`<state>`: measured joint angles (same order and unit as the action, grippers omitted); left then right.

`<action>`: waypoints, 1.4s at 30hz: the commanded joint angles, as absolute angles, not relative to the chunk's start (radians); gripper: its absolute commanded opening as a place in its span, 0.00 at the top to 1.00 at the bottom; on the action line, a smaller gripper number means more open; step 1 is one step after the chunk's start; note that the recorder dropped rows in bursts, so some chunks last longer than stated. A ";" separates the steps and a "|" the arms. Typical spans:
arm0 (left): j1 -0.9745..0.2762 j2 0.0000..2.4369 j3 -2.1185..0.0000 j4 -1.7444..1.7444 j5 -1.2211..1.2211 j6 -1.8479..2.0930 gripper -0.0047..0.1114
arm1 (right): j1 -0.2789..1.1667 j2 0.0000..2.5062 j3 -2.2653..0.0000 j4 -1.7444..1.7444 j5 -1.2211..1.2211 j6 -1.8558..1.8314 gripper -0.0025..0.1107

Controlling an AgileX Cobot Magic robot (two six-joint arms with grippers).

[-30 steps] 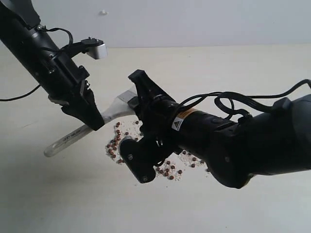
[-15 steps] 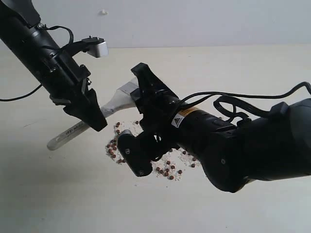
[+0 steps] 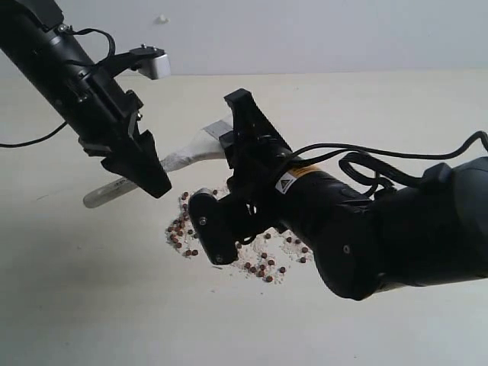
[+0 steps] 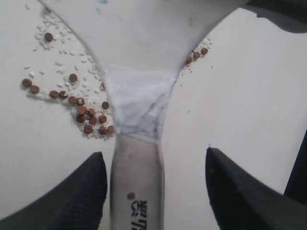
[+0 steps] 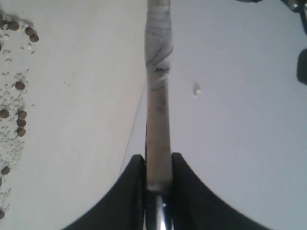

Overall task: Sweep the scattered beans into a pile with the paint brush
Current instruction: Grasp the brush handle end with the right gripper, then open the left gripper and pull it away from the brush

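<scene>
Pale tabletop [image 3: 396, 107] first; I see no container on it. My right gripper [image 5: 158, 165] is clamped on the paint brush [image 3: 191, 156] at its wide end, and I judge the brush is held clear of the surface. My left gripper [image 4: 156, 191] has just let go, its jaws standing apart on either side of the handle, so the handover looks complete. The beans [image 3: 180, 229] lie loosely scattered beneath the brush, not yet gathered.

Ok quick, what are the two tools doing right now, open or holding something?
Left tool: open, not gripping the flat pale-handled paint brush between its sides.
Right tool: shut on the brush.
</scene>
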<state>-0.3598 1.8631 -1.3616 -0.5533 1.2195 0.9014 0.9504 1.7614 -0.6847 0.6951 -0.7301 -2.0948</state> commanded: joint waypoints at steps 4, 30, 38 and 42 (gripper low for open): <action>-0.359 1.856 -1.421 -0.500 1.221 0.892 0.46 | 0.953 1.763 -0.687 0.728 -0.752 -2.115 0.98; -0.334 1.704 -1.524 -0.196 1.011 0.565 0.96 | 0.939 1.750 -0.687 1.183 -0.831 -2.001 0.98; -0.285 1.588 -1.331 -0.250 0.780 0.547 0.96 | 0.808 1.592 -0.590 1.004 -0.778 -1.504 0.98; -0.276 1.526 -1.199 -0.373 0.586 0.635 0.96 | 0.722 1.497 -0.540 0.875 -0.659 -1.278 0.98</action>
<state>-0.2828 1.5712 -1.2819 -0.2755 0.7276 0.5772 0.7745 1.5574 -0.5683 0.9796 -0.7344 -1.4471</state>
